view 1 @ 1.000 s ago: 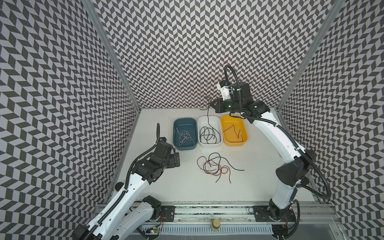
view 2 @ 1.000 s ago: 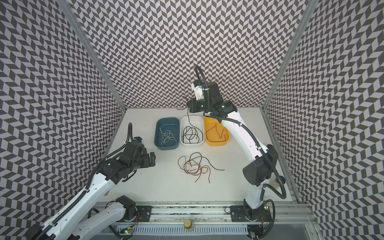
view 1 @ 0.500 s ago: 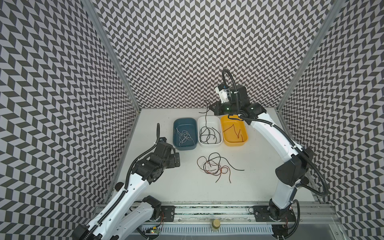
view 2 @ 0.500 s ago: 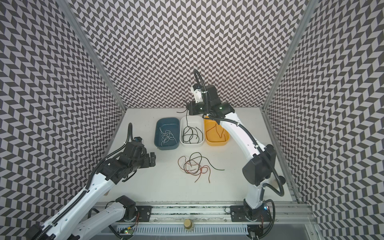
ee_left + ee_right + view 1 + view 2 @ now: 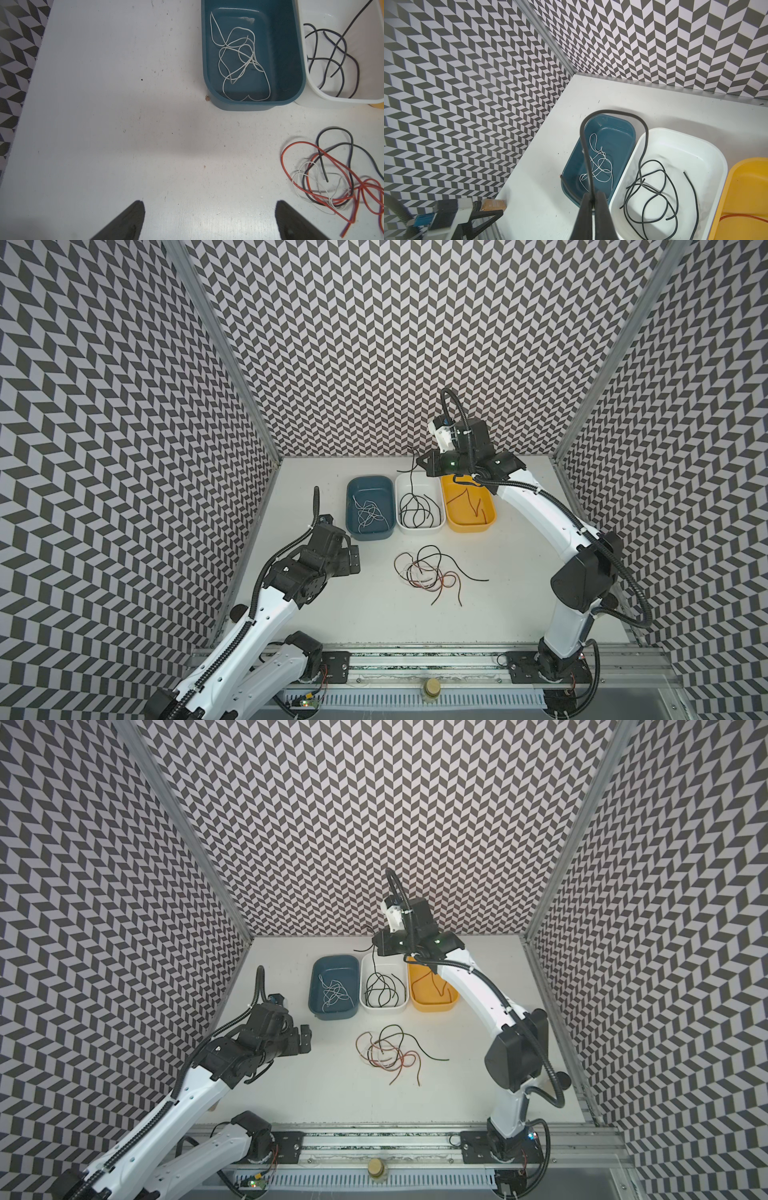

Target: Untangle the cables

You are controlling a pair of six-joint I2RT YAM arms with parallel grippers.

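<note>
Your right fingers are clenched on a black cable, pinched close to one end. A short tail pokes out sideways from the pinch, above the blue tray. The long part rises from the pinch, arcs over and drops into the white tray. There its lower part lies among the other black loops on the tray floor. In both top views these fingers are raised over the far end of the white tray, close to the back wall.

The three trays sit side by side, touching: blue, white, then the yellow tray. The blue one holds thin white cables. The yellow one holds red-orange cables.

Your left fingers are spread wide and grasp nothing. They hover over the bare surface, near the blue tray's front corner.

On the surface in front of the white tray lies the tangle. Black, red-orange and white strands cross over one another in it. It sits well apart from your right fingers and off to the side of your left ones.
</note>
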